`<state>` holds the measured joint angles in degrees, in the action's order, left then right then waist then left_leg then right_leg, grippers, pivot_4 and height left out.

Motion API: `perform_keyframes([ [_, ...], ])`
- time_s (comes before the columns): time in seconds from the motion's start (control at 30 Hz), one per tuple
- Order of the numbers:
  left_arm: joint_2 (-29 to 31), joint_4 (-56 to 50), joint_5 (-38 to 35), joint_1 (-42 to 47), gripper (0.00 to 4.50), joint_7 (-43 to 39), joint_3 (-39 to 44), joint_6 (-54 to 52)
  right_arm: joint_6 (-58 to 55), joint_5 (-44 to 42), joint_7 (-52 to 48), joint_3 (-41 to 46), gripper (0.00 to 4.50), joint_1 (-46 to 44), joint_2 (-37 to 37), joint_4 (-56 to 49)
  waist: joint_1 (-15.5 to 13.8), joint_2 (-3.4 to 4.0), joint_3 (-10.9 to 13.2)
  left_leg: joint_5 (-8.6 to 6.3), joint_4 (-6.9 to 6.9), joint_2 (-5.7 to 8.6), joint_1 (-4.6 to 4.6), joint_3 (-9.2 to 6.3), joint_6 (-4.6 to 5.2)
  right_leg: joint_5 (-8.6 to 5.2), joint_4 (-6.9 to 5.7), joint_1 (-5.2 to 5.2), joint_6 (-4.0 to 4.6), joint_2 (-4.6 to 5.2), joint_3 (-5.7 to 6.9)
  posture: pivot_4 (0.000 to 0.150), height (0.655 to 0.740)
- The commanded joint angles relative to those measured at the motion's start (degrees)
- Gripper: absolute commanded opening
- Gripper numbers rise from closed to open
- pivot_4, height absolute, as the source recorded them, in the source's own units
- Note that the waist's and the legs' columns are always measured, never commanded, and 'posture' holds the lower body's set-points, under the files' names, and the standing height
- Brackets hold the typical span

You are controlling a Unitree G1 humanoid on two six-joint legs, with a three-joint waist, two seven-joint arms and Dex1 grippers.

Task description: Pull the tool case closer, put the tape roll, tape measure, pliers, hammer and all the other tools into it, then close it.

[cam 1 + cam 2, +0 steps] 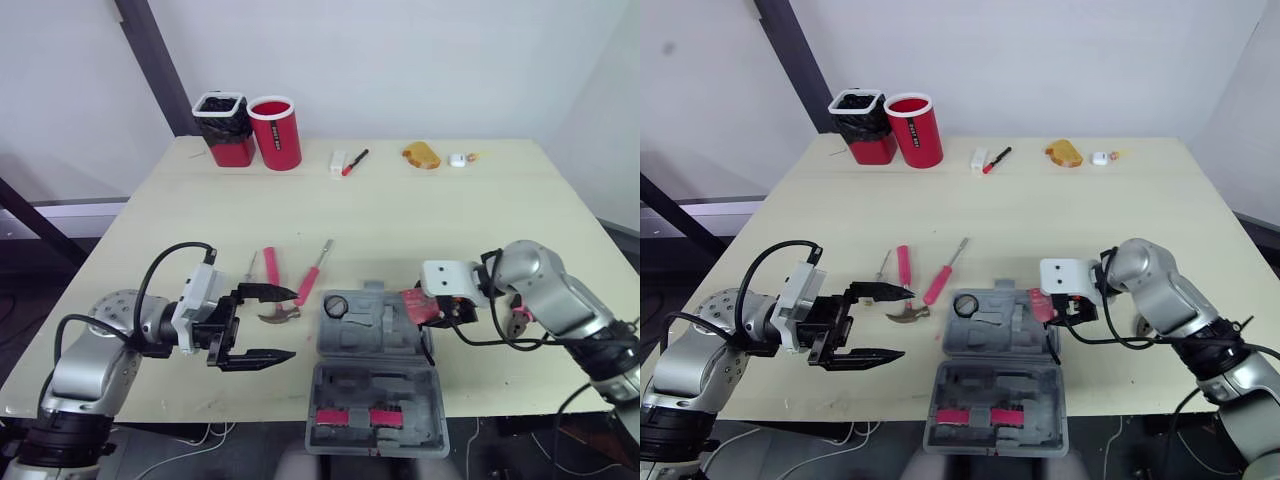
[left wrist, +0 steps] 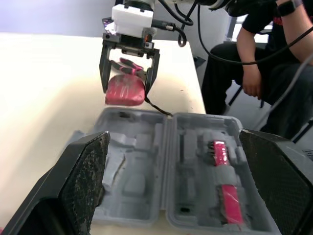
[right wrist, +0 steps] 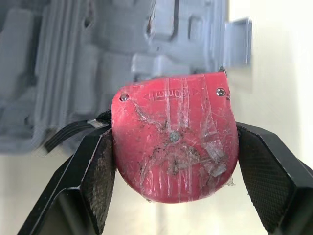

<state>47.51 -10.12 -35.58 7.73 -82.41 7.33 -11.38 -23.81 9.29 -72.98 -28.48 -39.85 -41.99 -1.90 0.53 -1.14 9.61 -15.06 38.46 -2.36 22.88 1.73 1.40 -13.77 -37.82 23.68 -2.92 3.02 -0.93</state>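
Red rounded plastic tape measure [image 3: 173,147] sits clamped between the two black fingers [image 3: 98,181] of the right gripper [image 2: 126,87], held flat-side toward the wrist, just beside the right rim of the open grey moulded plastic tool case [image 1: 372,345]. The case lies at the near edge of the table [image 1: 400,215], between the two arms.

The shell looks hard and stiff, with a scuffed, glossy face that is probably a little slippery. The curved sides give the fingers little flat surface, so a squeeze across the widest part, as now, seems the safest hold. It is likely dense for its size but not fragile. It should drop into a matching recess rather than need pressing.

The left gripper [image 1: 904,323] hangs with its fingers spread wide and holding nothing, just beside the small steel-headed hammer [image 1: 282,314]. That hammer is head-heavy, so it is best taken near the head.

Counted:
- one case
- one tape measure
- one hammer
- one red-handled screwdriver [image 1: 312,275]
- one thin pale-handled tool [image 1: 248,268]
- one round dial-faced item [image 1: 336,305] already in the case
- two red pieces [image 1: 355,417] in the near half

I cannot pick out the pliers with certainty.
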Motion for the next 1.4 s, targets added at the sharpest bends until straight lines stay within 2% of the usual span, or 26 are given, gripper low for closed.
perform_keyframes([
  [0.03,0.0,-1.3,-0.2,-0.5,4.5,1.0,1.7,0.8,-4.6,5.0,0.0,-3.6,3.09,-2.9,1.3,0.6,0.0,0.0,0.0,0.0,0.0,0.0,0.0,0.01,0.0,0.0,0.0,0.0,0.0,0.0,0.0,0.15,0.7371],
  [0.3,0.3,-2.8,-0.6,-2.4,4.5,2.1,2.9,0.6,-9.8,10.9,1.6,-8.9,3.09,-3.9,5.6,2.8,0.2,0.01,0.0,0.0,-0.01,0.0,0.0,0.01,0.0,0.0,-0.02,0.02,0.01,0.0,-0.01,0.15,0.7371],
  [0.77,0.3,-3.5,-0.9,-3.6,4.5,2.4,3.1,0.4,-12.8,13.0,5.9,-8.0,3.09,-3.6,9.9,3.9,0.4,0.01,0.0,0.0,-0.01,0.0,-0.03,-0.02,0.0,0.01,-0.05,0.02,0.01,-0.01,0.0,0.15,0.7371],
  [0.8,0.4,-3.5,-0.9,-3.7,4.5,2.4,3.1,0.4,-12.8,12.8,6.0,-7.7,4.1,-3.6,9.9,3.8,0.4,0.01,0.0,0.0,-0.01,0.0,-0.03,-0.02,0.0,0.01,-0.05,0.02,0.01,-0.01,0.0,0.15,0.7371],
  [0.83,0.4,-3.5,-0.9,-3.8,4.5,2.3,3.1,0.4,-13.0,12.6,5.8,-7.4,4.4,-3.6,9.8,3.3,0.3,0.01,0.0,0.0,-0.01,0.0,-0.03,-0.02,0.0,0.01,-0.05,0.02,0.01,-0.01,0.0,0.15,0.7371],
  [0.87,0.4,-3.5,-1.0,-3.9,4.5,2.3,3.1,0.4,-13.2,12.2,5.8,-7.0,4.48,-3.5,9.7,2.8,0.3,0.01,0.0,0.0,-0.01,0.0,-0.03,-0.01,0.0,0.01,-0.05,0.02,0.01,-0.01,0.0,0.15,0.7371],
  [1.17,0.1,-2.8,-0.6,-3.5,4.5,1.8,2.4,0.7,-18.6,7.5,3.7,-0.7,4.48,-2.3,5.5,-7.2,0.2,0.03,0.0,0.0,-0.02,0.0,-0.01,-0.02,0.0,0.0,-0.02,0.02,0.01,0.0,0.01,0.15,0.7371],
  [1.37,-0.1,-2.0,-0.2,-3.2,4.5,1.5,2.0,1.2,-13.5,-1.3,11.6,12.5,4.48,5.7,7.7,-7.2,0.2,0.01,0.0,0.0,-0.04,0.0,0.0,-0.04,0.0,0.0,0.0,0.0,0.01,0.0,0.03,0.15,0.7371],
  [1.4,-0.2,-1.9,-0.2,-3.1,4.5,1.5,1.9,1.2,-12.3,-3.0,13.3,14.7,4.24,7.8,8.7,-7.3,0.2,0.0,0.0,0.0,-0.04,0.0,0.0,-0.02,0.0,0.0,0.0,0.01,0.01,0.0,0.02,0.15,0.7371],
])
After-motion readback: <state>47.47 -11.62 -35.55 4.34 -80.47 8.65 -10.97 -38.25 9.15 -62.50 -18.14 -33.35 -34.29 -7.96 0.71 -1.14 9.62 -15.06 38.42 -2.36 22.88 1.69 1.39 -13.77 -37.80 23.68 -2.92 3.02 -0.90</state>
